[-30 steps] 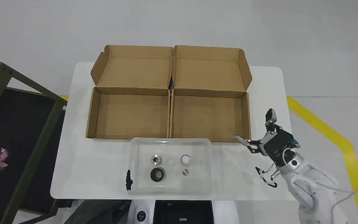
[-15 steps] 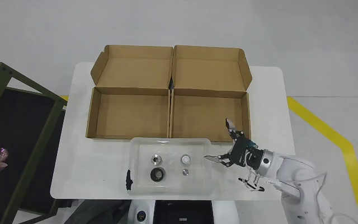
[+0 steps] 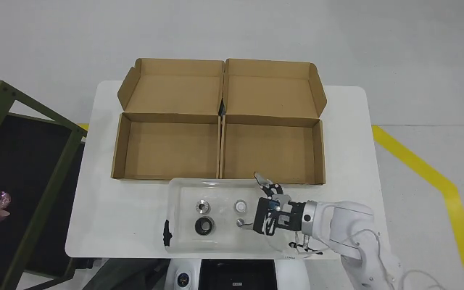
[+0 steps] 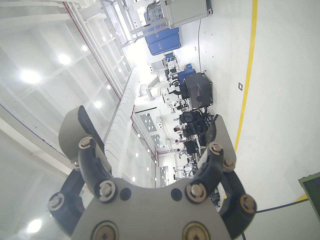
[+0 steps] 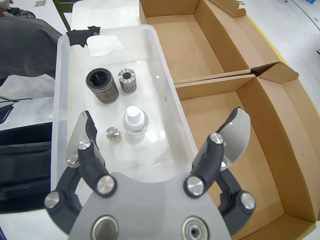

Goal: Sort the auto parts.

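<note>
The right gripper [image 5: 162, 115], ribbed jaws spread wide and empty, hangs over the clear plastic bin [image 5: 59, 81]. Just ahead stand a stubby metal stud [image 5: 113, 134] and a white-capped clear bottle [image 5: 135, 121]; beyond them a bored steel cylinder [image 5: 127, 81] and a dark, grooved linear bearing [image 5: 101, 86]. Two open cardboard boxes [image 5: 276, 116] lie alongside.
</note>
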`<state>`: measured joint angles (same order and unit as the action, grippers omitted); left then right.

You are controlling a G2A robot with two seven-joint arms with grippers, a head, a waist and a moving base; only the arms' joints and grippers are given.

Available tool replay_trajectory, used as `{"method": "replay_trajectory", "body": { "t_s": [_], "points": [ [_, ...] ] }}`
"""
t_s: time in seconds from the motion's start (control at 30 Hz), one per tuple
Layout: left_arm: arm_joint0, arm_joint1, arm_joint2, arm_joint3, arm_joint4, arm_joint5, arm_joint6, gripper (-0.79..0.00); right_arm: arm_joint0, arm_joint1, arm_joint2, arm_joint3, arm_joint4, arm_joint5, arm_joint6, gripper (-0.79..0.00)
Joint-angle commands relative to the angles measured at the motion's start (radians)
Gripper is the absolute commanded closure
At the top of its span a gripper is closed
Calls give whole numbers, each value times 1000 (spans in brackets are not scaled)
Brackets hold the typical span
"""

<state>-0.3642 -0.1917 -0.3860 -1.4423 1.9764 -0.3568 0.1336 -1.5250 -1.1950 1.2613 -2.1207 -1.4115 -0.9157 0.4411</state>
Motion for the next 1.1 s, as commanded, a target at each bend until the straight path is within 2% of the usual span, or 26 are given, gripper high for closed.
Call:
{"method": "replay_trajectory", "body": {
  "t_s": [0.0, 0.57, 0.6, 0.83, 0.97, 1.07],
  "points": [
    [0, 0, 0, 0, 0, 0, 0, -785, 4, 1, -24, -2, -10, 2, 15, -785],
    [0, 0, 0, 0, 0, 0, 0, -785, 50, 8, -146, 47, -6, 35, 120, -776],
    [0, 0, 0, 0, 0, 0, 0, -785, 54, 8, -149, 50, 0, 38, 126, -677],
    [0, 0, 0, 0, 0, 0, 0, -785, 67, 14, -150, 71, 31, 67, 157, -653],
    [0, 0, 0, 0, 0, 0, 0, -785, 74, 18, -141, 85, 48, 82, 164, -514],
    [0, 0, 0, 0, 0, 0, 0, -785, 77, 21, -138, 93, 50, 93, 166, -453]
  ]
}}
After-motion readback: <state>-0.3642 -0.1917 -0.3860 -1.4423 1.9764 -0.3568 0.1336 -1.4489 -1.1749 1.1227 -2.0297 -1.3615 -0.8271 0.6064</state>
